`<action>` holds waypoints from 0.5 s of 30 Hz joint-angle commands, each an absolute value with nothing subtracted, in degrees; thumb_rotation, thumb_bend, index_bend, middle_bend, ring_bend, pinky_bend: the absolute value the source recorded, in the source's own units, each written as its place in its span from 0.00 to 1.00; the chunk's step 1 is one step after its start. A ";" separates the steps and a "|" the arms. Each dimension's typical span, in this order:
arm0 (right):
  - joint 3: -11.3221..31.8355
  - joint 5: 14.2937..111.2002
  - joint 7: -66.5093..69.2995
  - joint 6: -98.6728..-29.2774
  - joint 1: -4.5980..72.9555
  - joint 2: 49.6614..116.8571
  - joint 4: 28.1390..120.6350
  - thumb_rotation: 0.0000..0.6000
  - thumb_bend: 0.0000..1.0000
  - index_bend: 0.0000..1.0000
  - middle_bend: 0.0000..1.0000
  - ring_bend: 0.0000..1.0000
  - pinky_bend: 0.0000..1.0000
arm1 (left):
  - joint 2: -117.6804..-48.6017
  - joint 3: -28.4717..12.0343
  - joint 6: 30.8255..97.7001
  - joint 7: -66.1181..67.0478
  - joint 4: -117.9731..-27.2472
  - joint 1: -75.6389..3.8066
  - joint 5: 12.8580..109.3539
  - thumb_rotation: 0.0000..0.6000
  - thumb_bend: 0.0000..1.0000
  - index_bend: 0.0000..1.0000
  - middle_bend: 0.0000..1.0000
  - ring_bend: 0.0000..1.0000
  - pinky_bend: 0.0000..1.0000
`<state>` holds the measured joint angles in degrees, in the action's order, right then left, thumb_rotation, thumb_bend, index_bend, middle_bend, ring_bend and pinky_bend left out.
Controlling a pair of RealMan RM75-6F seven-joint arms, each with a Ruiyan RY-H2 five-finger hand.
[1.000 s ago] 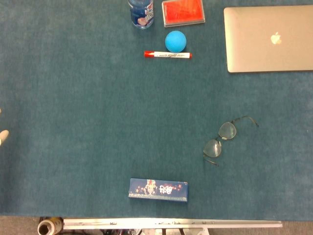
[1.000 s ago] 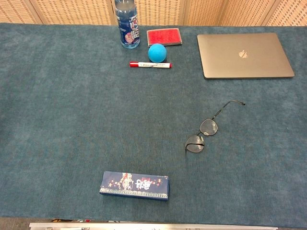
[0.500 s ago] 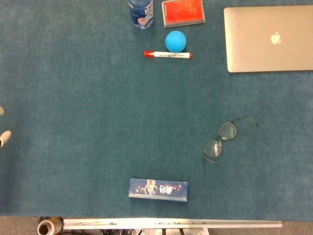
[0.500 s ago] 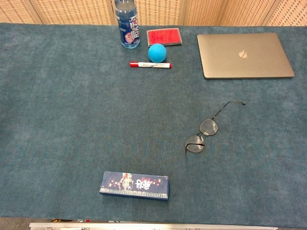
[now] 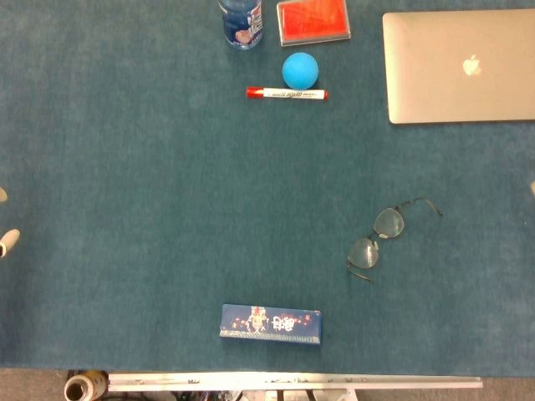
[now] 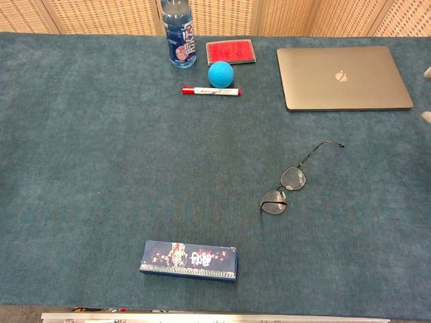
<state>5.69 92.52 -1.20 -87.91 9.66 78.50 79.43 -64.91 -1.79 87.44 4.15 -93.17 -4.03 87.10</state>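
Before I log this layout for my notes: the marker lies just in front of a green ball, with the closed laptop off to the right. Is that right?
Not quite. The ball is blue, not green, as the head view shows. The rest holds: the marker lies just in front of it, and the closed laptop sits off to the right.

Left hand (image 5: 5, 238) barely in at the left edge — only pale fingertips, apart, holding nothing. Right hand (image 5: 532, 189) a sliver at the right edge, nearest the eyeglasses (image 5: 383, 237). Blue patterned box (image 5: 270, 323) near the worktop's (image 5: 150, 209) front edge — closed laptop (image 5: 460, 65) far right.
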 commanded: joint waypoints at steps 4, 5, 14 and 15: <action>5.45 92.84 -1.33 -85.76 11.29 80.09 79.16 1.00 0.20 0.40 0.42 0.30 0.41 | -64.66 -1.70 87.52 4.35 -93.44 -3.82 87.08 1.00 0.00 0.46 0.42 0.31 0.47; 5.34 92.83 -1.61 -85.45 11.48 80.29 79.19 1.00 0.20 0.40 0.42 0.30 0.41 | -64.64 -1.67 87.59 4.38 -93.49 -3.77 87.14 1.00 0.00 0.46 0.42 0.31 0.47; 4.79 93.59 -3.59 -84.13 12.98 81.28 80.12 1.00 0.20 0.40 0.42 0.30 0.41 | -64.48 -1.59 87.74 4.29 -93.73 -3.59 87.31 1.00 0.00 0.46 0.42 0.31 0.47; 4.76 93.69 -3.76 -83.99 13.17 81.43 80.22 1.00 0.20 0.40 0.42 0.30 0.41 | -64.47 -1.55 87.76 4.30 -93.74 -3.57 87.39 1.00 0.00 0.46 0.42 0.31 0.47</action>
<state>4.80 93.62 -3.68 -84.06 13.10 81.35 80.15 -64.48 -1.57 87.75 4.30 -93.73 -3.58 87.37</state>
